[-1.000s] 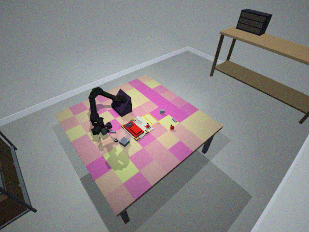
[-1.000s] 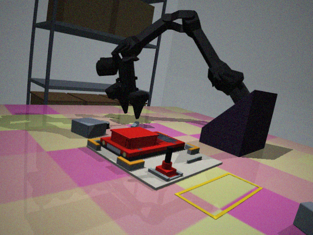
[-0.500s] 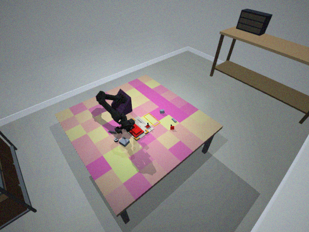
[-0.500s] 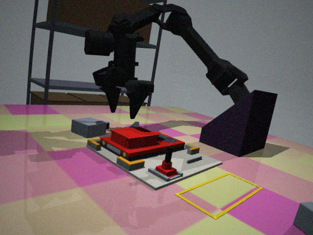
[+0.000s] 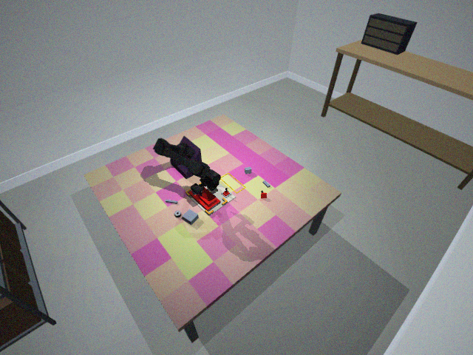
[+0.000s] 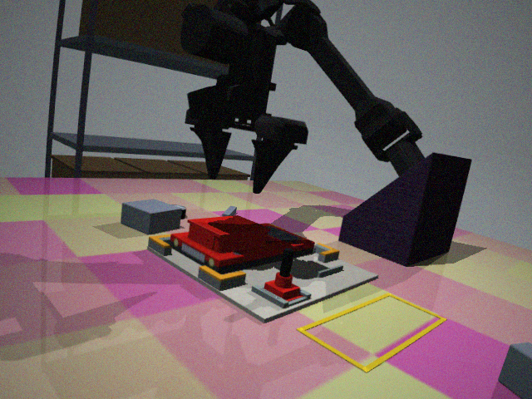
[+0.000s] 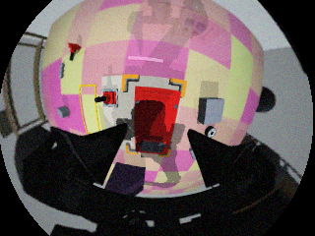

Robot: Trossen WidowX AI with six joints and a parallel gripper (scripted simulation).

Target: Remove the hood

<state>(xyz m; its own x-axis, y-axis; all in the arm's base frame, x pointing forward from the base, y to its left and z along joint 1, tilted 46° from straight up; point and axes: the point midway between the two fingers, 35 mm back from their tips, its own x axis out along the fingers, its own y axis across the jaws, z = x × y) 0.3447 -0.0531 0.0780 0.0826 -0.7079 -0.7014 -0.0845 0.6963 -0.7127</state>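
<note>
The red toy car (image 6: 223, 259) (image 7: 153, 147) stands on a light grey plate (image 6: 357, 277) between orange-topped corner blocks. Its hood (image 6: 206, 237) (image 7: 170, 113), a raised red block, sits on the car. My gripper (image 6: 235, 185) (image 7: 158, 129) is open and empty, pointing down above the car, with a gap between fingertips and hood. In the wrist view the car shows between and beyond the fingers. The marked area, a yellow outline (image 5: 237, 180) (image 6: 406, 344), lies on the table beside the plate, with nothing in it. In the top view the arm partly hides the car.
A red piece with a black stick (image 5: 226, 192) (image 6: 283, 287) (image 7: 109, 98) stands on the plate, on the marked area's side. A grey block (image 5: 190, 216) (image 6: 150, 216) (image 7: 212, 110) and a small wheel (image 5: 177, 214) (image 7: 211, 132) lie on the car's other side. Another grey block (image 5: 247, 170) lies beyond the outline.
</note>
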